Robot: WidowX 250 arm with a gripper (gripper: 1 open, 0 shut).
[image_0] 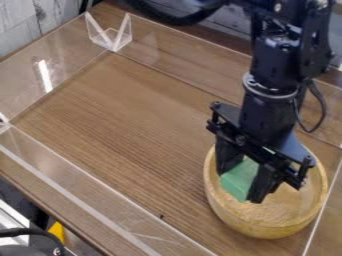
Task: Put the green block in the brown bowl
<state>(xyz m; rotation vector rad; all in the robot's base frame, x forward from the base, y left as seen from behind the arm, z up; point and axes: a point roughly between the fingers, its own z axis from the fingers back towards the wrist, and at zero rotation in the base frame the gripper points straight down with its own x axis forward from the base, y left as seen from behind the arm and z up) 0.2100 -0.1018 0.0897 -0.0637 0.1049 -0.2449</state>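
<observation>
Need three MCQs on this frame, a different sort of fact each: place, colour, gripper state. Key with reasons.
1. Where is the green block?
A) On the bare table, outside the bowl
B) Over the bowl, at the gripper
C) Beside the clear plastic piece at the far edge

2. What colour is the gripper?
A) White
B) Red
C) Black

3. State of the gripper?
A) Closed on the block
B) Wide open with nothing between its fingers
C) Closed on the bowl's rim

Key:
1 B: the green block shows at the gripper, within the outline of the bowl.
2 C: its body and fingers are black.
3 A: the fingers sit close around the block, which shows between them.
</observation>
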